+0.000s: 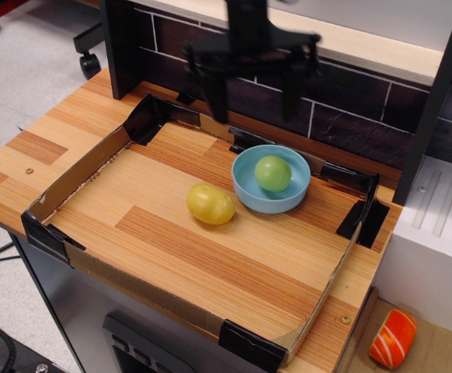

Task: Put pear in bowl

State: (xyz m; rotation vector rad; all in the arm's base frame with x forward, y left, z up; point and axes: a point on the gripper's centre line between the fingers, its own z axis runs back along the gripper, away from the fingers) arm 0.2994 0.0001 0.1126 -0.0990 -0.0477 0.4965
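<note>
The bright-green pear (273, 172) lies inside the light-blue bowl (249, 194) at the back right of the wooden tray. My gripper (254, 92) hangs high above and behind the bowl, a little to its left. Its two black fingers (217, 93) stand wide apart and hold nothing.
A yellow rounded fruit (210, 203) lies on the tray just left of the bowl. A low cardboard wall (71, 180) with black taped corners rings the tray. A dark brick wall (350, 116) stands behind. An orange object (392, 339) lies below the table at the right.
</note>
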